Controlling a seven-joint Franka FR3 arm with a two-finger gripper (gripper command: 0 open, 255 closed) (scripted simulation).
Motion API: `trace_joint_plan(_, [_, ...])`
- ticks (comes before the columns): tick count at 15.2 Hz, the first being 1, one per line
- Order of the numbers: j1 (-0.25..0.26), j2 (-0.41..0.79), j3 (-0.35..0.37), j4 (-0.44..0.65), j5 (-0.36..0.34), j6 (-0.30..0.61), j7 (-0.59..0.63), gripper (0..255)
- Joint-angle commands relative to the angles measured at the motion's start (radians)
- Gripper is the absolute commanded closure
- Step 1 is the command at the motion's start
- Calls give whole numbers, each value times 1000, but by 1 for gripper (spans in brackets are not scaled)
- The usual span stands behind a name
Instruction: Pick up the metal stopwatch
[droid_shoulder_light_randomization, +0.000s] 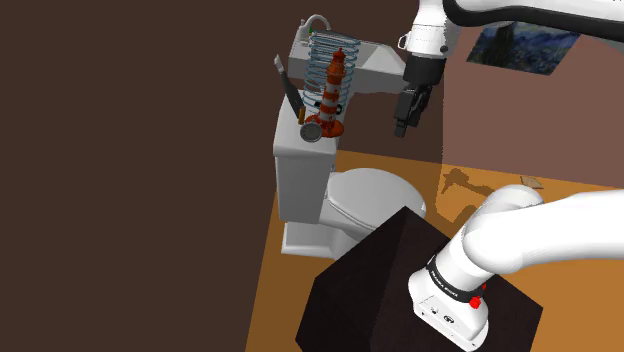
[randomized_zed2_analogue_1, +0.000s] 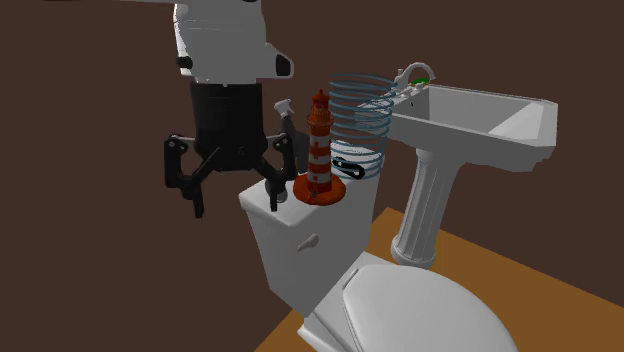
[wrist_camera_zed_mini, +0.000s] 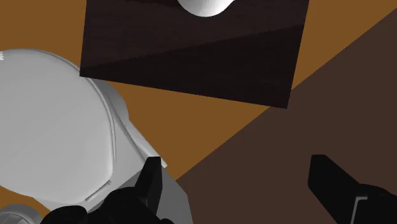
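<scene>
Small round dark metal stopwatch (droid_shoulder_light_randomization: 311, 131) lies atop white toilet tank (droid_shoulder_light_randomization: 300, 180), just beside red-and-white lighthouse figurine (droid_shoulder_light_randomization: 336, 95). Black jaws apart, empty, hanging well off to tank's side. Best descend vertically, straddling the disc, clear of the figurine.

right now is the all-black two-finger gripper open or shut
Open: the gripper has its fingers wide apart with nothing between them.
</scene>
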Motion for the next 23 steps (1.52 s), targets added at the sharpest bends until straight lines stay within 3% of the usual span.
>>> trace_joint_plan(1, [0, 0, 0, 0, 0, 0, 0, 0])
trace_joint_plan(12, [48, 281, -118, 12, -62, 385, -321, 0])
trace_joint_plan(23, [105, 645, -188, 204, 13, 665, -647, 0])
